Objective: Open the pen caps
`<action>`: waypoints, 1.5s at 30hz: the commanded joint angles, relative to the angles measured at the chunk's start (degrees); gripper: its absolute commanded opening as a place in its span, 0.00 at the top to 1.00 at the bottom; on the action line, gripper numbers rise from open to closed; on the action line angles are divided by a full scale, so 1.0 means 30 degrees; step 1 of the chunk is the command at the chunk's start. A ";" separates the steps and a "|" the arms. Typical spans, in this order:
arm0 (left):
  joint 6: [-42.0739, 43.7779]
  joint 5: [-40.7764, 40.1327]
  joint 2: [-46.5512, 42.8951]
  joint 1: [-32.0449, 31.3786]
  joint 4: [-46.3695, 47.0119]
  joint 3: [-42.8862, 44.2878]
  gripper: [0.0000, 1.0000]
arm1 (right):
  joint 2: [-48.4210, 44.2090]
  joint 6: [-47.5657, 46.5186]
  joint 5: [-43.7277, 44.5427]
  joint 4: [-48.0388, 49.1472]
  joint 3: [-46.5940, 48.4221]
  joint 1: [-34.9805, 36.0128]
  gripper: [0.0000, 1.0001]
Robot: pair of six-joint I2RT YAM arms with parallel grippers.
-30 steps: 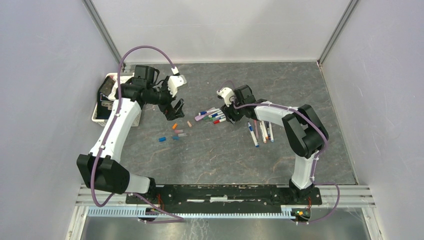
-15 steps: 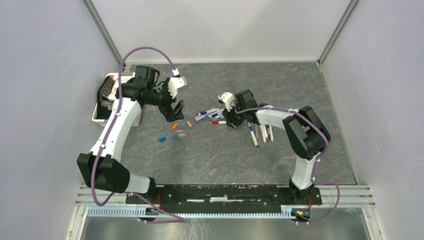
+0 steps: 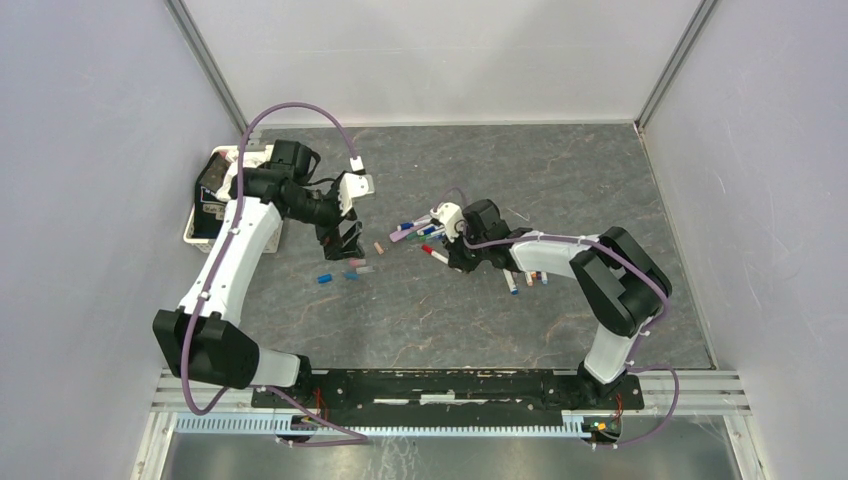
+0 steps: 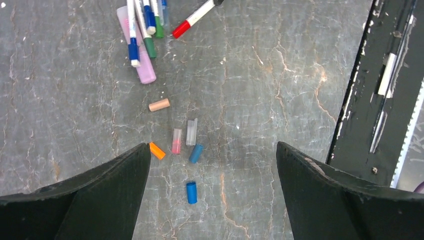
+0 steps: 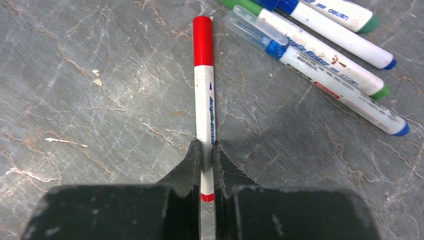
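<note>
Nearest to the arms, on the left part of the table [image 3: 420,320], lie the loose caps [image 4: 191,192]: two blue, one orange, one pink, one clear and one tan, all small and well apart from any pen. The left gripper [image 4: 212,150] hangs over them with its jaws spread fully wide and nothing between them. I judge it waits there because this is the place for caps that are pulled off.

A little farther and to the right, the right gripper [image 5: 206,150] is closed tight on the red pen [image 5: 204,100]. It pinches the white barrel close to the tail end, so the whole front part stays free. This grip makes sense: the other hand needs room to take the red cap [image 5: 202,40], which is on the pen. The long axis of the pen runs about level, from near-right to far-left, and the cap points to the far-left, toward the left gripper.

Just beyond it the other pens [image 5: 325,50] lie in a loose heap, capped
</note>
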 commanded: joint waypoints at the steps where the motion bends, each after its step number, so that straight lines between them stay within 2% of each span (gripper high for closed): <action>1: 0.3272 0.1440 -0.0705 0.0046 -0.1431 -0.0463 0.00 | -0.0015 0.1487 -0.1438 0.0216 -0.0474 0.0580 0.98; 7: 0.5689 0.1703 -0.0525 0.0046 -0.2028 -0.1581 0.00 | -0.1142 0.2895 -0.4522 0.0606 -0.0894 0.0611 1.00; 16: 0.8956 0.2200 -0.0306 -0.0321 -0.1742 -0.3796 0.00 | -0.2119 0.4738 -1.1016 -0.0224 -0.0244 0.0636 1.00; 25: 0.8262 0.1271 -0.0353 -0.2589 0.0186 -0.4810 0.00 | -0.1789 0.5399 -1.4843 -0.0682 0.0998 0.0817 1.00; 31: 0.7754 0.0691 0.0076 -0.3751 0.0454 -0.4962 0.09 | -0.1422 0.5615 -1.5742 -0.0859 0.1800 0.0937 1.00; 40: 0.6791 -0.0607 0.0095 -0.4828 0.2086 -0.5838 0.32 | -0.1006 0.5568 -1.6100 -0.1168 0.2367 0.1017 1.00; 45: 0.6338 -0.1024 0.0171 -0.5590 0.2759 -0.6091 0.39 | -0.0733 0.5644 -1.6103 -0.1201 0.2637 0.1063 1.00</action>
